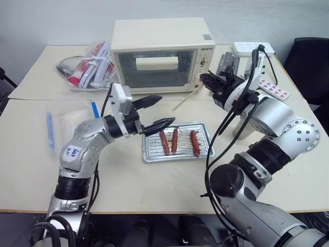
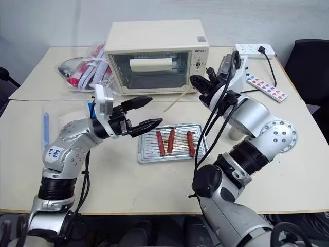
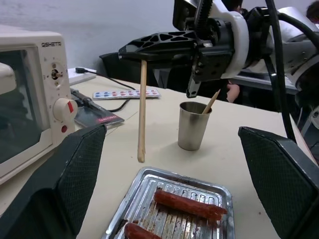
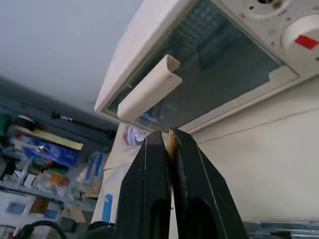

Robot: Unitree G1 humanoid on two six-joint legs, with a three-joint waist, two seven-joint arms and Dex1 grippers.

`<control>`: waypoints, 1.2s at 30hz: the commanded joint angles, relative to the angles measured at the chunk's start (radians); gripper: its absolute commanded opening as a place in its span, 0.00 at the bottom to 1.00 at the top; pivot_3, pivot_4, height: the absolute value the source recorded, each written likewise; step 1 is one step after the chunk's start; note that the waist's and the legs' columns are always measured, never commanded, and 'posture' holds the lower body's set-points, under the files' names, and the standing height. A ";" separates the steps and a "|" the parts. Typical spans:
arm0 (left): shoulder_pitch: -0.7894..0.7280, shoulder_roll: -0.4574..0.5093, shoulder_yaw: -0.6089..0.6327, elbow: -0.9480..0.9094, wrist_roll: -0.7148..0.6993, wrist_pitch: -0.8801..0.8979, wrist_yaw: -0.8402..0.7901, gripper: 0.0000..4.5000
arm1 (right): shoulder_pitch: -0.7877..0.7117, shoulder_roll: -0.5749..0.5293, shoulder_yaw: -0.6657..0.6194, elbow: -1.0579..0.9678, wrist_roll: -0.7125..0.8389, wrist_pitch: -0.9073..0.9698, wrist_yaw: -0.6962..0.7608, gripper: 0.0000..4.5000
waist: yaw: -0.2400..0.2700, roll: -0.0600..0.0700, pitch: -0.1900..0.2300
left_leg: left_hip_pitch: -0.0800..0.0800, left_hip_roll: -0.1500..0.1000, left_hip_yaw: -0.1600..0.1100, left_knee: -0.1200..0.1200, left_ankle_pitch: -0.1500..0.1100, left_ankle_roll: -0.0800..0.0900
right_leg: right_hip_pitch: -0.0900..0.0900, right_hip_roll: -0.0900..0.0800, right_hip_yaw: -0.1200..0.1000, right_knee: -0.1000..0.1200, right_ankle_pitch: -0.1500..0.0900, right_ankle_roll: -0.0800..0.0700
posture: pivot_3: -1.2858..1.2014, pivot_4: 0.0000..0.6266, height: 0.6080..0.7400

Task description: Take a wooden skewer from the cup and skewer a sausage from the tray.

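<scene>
Beige tabletop (image 1: 154, 185) under ribbed silver tray (image 1: 177, 155); right jaws (image 4: 170, 149) clamped on thin wooden skewer (image 3: 142, 110), left jaws (image 1: 154, 113) wide apart.

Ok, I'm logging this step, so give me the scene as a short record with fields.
left gripper: open, empty, beside the tray
right gripper: shut on skewer
skewer: held above the table, tip pointing down, past the tray's end
tray: on table, before the oven
sausages: three, lying in tray, none skewered
cup: upright, another stick inside
</scene>
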 commanded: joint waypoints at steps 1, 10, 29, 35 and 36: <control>-0.005 -0.020 -0.004 0.008 0.023 -0.045 0.003 1.00 | 0.055 0.067 0.104 -0.023 0.295 -0.138 -0.232 0.01 | -0.010 0.000 0.000 | 0.000 0.000 0.000 -0.001 0.001 -0.001 | 0.000 0.000 0.000 0.000 0.000 0.000 | 0.52 0.24 1.00; -0.035 -0.064 -0.004 0.058 0.042 -0.080 0.001 0.58 | 0.304 -0.095 0.541 -0.082 0.780 -0.630 -0.530 0.00 | -0.048 0.000 0.000 | 0.000 0.001 0.000 -0.003 0.003 -0.001 | 0.000 0.001 0.000 -0.001 0.000 0.000 | 0.52 0.24 1.00; -0.034 -0.111 -0.029 0.017 0.044 -0.065 0.038 0.32 | 0.438 -0.218 0.741 -0.129 0.783 -0.877 -0.379 0.00 | -0.040 0.000 0.000 | 0.000 0.002 -0.001 -0.002 0.003 0.000 | 0.003 0.001 0.001 -0.004 0.000 0.000 | 0.52 0.24 1.00; -0.023 -0.131 -0.033 0.003 0.046 -0.067 0.058 0.32 | 0.427 -0.218 0.787 -0.145 0.783 -0.943 -0.394 0.00 | -0.039 0.000 0.000 | 0.000 0.002 -0.001 -0.002 0.003 0.000 | 0.003 0.001 0.001 -0.004 0.000 0.000 | 0.52 0.24 1.00; -0.022 -0.135 -0.031 0.002 0.046 -0.068 0.064 0.32 | 0.426 -0.219 0.793 -0.147 0.783 -0.951 -0.395 0.00 | -0.039 0.000 0.000 | 0.000 0.002 -0.001 -0.002 0.003 0.000 | 0.003 0.001 0.001 -0.004 0.000 0.000 | 0.52 0.24 1.00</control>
